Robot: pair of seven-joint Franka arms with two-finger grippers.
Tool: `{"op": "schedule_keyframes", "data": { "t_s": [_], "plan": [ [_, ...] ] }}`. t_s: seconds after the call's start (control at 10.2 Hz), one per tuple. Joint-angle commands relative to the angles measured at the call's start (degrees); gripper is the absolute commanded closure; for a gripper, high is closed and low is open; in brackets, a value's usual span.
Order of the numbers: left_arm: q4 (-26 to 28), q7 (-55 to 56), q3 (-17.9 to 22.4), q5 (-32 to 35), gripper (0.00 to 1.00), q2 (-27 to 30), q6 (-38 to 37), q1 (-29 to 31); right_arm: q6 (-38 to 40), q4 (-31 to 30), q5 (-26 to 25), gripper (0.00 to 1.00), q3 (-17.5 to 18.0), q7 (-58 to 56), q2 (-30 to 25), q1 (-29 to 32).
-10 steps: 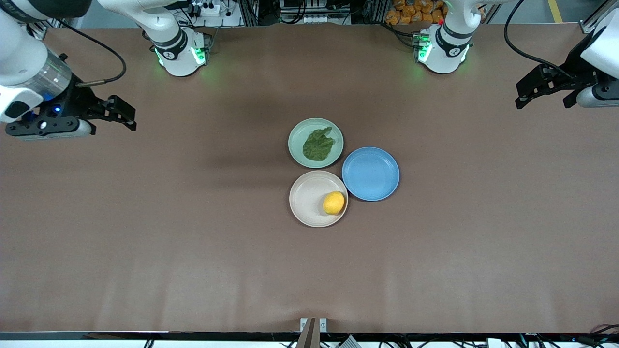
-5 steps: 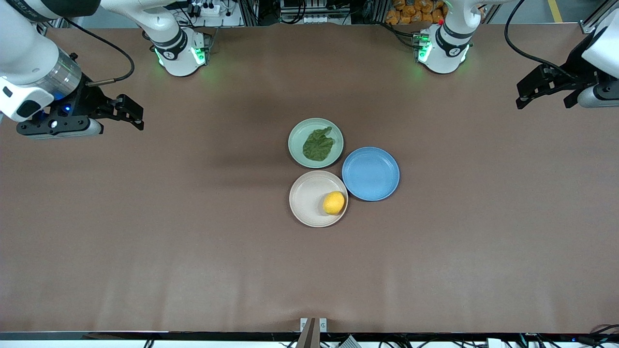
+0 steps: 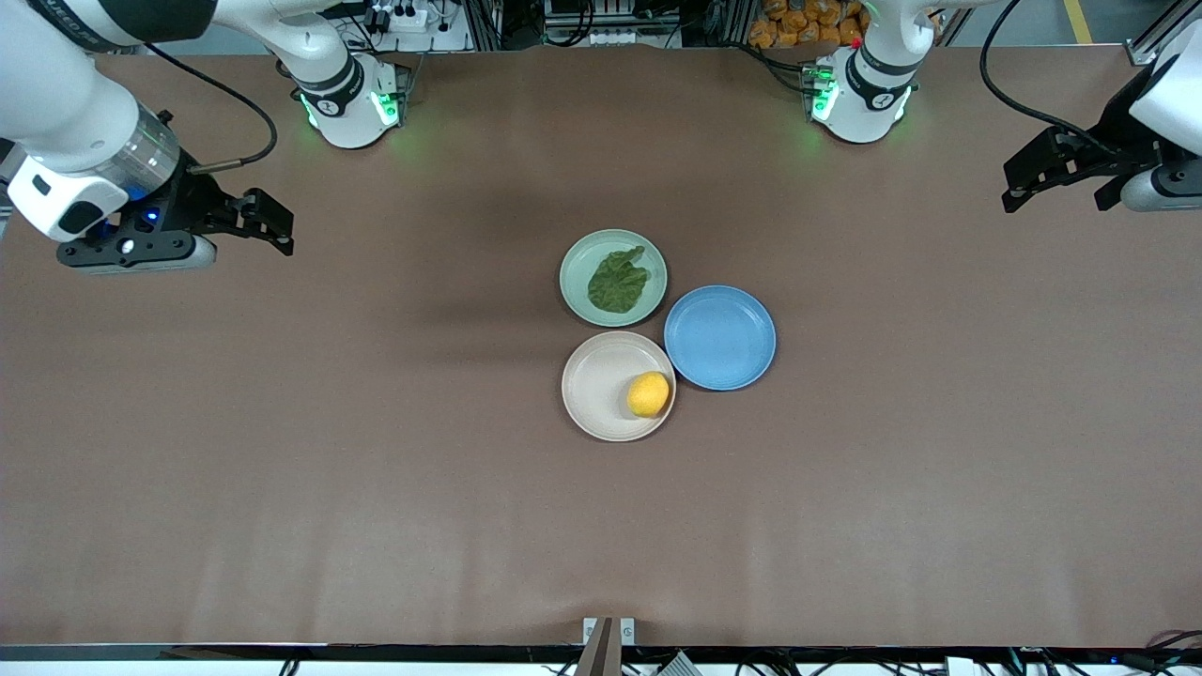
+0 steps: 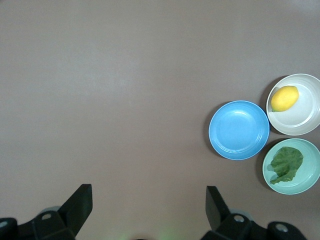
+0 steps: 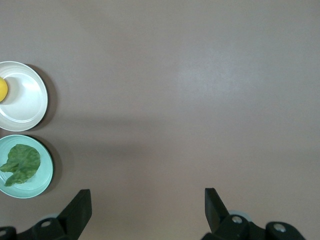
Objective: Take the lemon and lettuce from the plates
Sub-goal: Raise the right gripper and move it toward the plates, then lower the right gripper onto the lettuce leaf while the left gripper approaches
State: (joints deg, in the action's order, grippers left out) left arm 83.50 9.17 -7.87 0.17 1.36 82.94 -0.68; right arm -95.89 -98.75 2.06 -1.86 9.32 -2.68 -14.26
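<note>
The lemon (image 3: 648,393) lies on the beige-cream plate (image 3: 593,385), at its edge beside the blue plate. The lettuce (image 3: 617,281) lies on the pale mint green plate (image 3: 577,272), which is farther from the front camera. My right gripper (image 3: 272,225) is open and empty, up over bare table toward the right arm's end. My left gripper (image 3: 1019,183) is open and empty, up over the left arm's end. The left wrist view shows the lemon (image 4: 284,98) and the lettuce (image 4: 286,164). The right wrist view shows the lettuce (image 5: 21,163) and a sliver of the lemon (image 5: 2,90).
A blue plate (image 3: 720,337) touches both other plates on the side toward the left arm's end. The brown table stretches wide around the three plates. The arm bases (image 3: 349,99) stand along the table's edge farthest from the front camera.
My right gripper has moved a little toward the middle of the table. The left arm has barely moved. The plates, lemon and lettuce are unmoved.
</note>
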Motion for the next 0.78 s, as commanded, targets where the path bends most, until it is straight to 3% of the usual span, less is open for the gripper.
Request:
{"op": "schedule_keyframes", "data": {
  "t_s": [0.0, 0.2, 0.68],
  "plan": [
    [0.2, -0.5, 0.0, -0.7, 0.00, 0.3, -0.8, 0.4, -5.3, -3.9, 0.8, 0.00, -0.3, 5.3, 0.5, -3.3],
    [0.3, -0.5, 0.0, -0.7, 0.00, 0.2, -0.8, 0.4, -12.9, -7.7, 0.8, 0.00, -0.2, 17.1, 2.0, -9.7],
    [0.3, -0.5, 0.0, -0.7, 0.00, 0.0, -0.7, 0.4, -24.0, -7.5, -0.3, 0.00, 4.2, 35.6, 13.6, -19.1]
  ]
}}
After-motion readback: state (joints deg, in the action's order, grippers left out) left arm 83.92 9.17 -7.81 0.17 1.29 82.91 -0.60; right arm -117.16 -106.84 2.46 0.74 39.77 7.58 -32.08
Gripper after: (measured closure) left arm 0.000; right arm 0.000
